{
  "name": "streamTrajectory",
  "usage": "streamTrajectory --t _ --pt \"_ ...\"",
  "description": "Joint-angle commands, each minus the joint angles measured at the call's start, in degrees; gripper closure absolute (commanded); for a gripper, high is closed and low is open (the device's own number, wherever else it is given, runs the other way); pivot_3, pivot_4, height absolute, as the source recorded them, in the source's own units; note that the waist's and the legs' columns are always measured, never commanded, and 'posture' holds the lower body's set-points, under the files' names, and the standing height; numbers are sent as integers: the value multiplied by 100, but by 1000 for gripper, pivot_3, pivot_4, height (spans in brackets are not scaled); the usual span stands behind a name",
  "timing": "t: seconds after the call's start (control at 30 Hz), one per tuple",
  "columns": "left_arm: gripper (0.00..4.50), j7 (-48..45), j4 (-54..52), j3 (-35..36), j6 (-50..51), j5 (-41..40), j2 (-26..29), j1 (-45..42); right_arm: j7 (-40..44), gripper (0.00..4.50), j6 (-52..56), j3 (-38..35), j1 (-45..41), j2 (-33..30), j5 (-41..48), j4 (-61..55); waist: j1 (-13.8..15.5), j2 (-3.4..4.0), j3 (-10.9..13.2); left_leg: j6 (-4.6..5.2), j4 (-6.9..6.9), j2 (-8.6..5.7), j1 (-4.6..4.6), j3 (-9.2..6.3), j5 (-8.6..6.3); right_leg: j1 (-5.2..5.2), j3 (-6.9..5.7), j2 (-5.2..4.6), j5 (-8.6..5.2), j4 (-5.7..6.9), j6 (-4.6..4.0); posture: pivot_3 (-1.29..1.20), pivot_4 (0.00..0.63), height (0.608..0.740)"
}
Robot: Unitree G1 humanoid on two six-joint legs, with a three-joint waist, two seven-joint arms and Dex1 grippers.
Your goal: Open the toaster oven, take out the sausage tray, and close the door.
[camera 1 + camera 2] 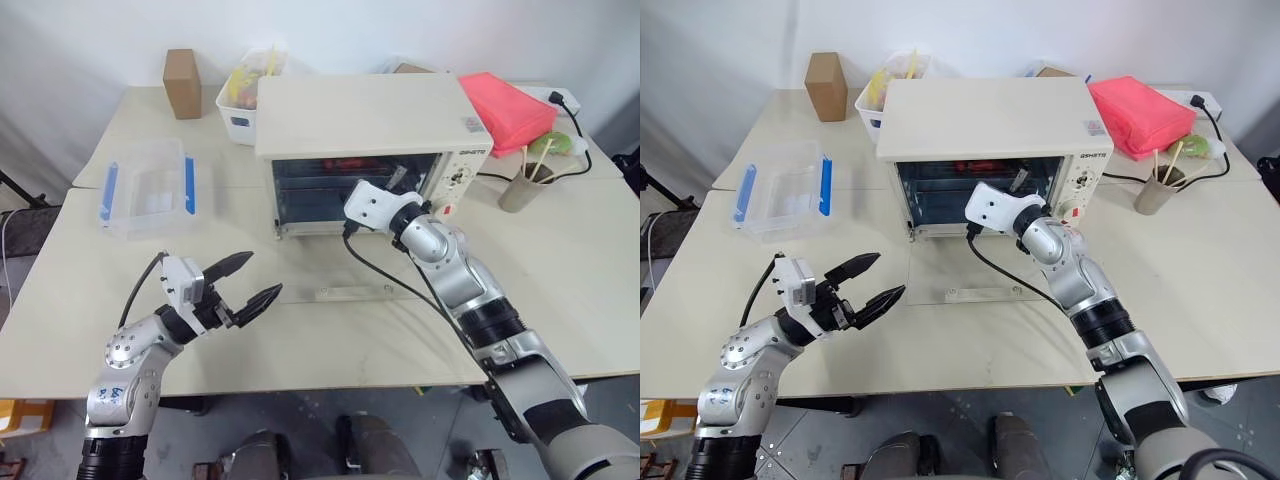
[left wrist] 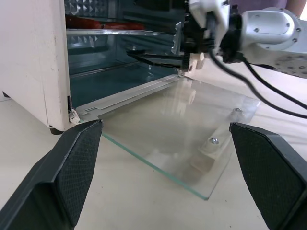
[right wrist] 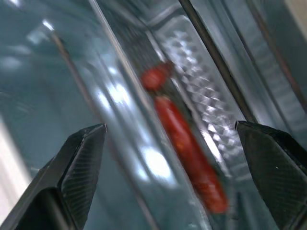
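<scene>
Right gripper [image 1: 398, 182], our fingers spread wide and holding nothing, reaches into the mouth of the toaster oven [image 1: 365, 125]. Just ahead of its fingers, the sausage tray [image 3: 192, 96] sits on a rack inside. Our left gripper [image 1: 246, 283], also wide and empty, hovers beside the door [image 1: 345, 283], which lies folded flat on the table [image 1: 560, 270].

Clear glass door [image 2: 182, 129]; matt cream oven [image 1: 360, 115] casing; shiny metal tray [image 3: 201, 86]; glossy red sausages [image 3: 192, 148].
</scene>
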Motion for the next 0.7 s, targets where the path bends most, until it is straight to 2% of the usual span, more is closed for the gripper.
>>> streamTrajectory --t 0.03,0.2,0.23,0.3,0.43,0.47,0.7 --pt "0 60 -188 -40 -64 -45 -11 -51 -323 387 -262 97 -248 -19 -293 356 -18 0 0 0 0 1 0 0 0 0 0 0 0 1 0 0 150 740" --pt "0 103 -132 -66 6 -106 -12 -159 -604 1989 -488 143 -361 2 -501 596 -113 0 0 -1 0 2 0 1 1 -1 2 2 0 5 0 0 150 740" --pt "0 87 -124 -77 15 -108 -1 -171 -614 2150 -503 155 -384 9 -525 632 -123 0 0 -1 0 2 0 1 1 -2 2 2 0 5 0 0 150 740" --pt "0 36 -99 -130 55 -120 8 -240 -623 2990 -452 164 -441 48 -563 757 -145 1 1 -1 0 2 0 2 1 -2 3 2 0 6 0 0 150 740" --pt "0 3 -16 -197 170 -169 4 -460 -611 4304 -473 186 -574 24 -653 917 -151 0 0 -4 0 7 2 5 2 -4 6 8 0 11 -1 0 150 740" --pt "0 -9 22 -204 190 -181 2 -508 -654 4491 -495 185 -598 15 -699 927 -155 -1 0 -4 0 8 1 5 2 -4 6 8 0 11 -1 0 150 740" --pt "0 -219 452 -249 268 -204 22 -1045 -664 4497 -451 185 -730 127 -838 824 -174 -2 0 -7 2 8 2 10 4 -8 11 9 -1 18 -1 0 150 740"
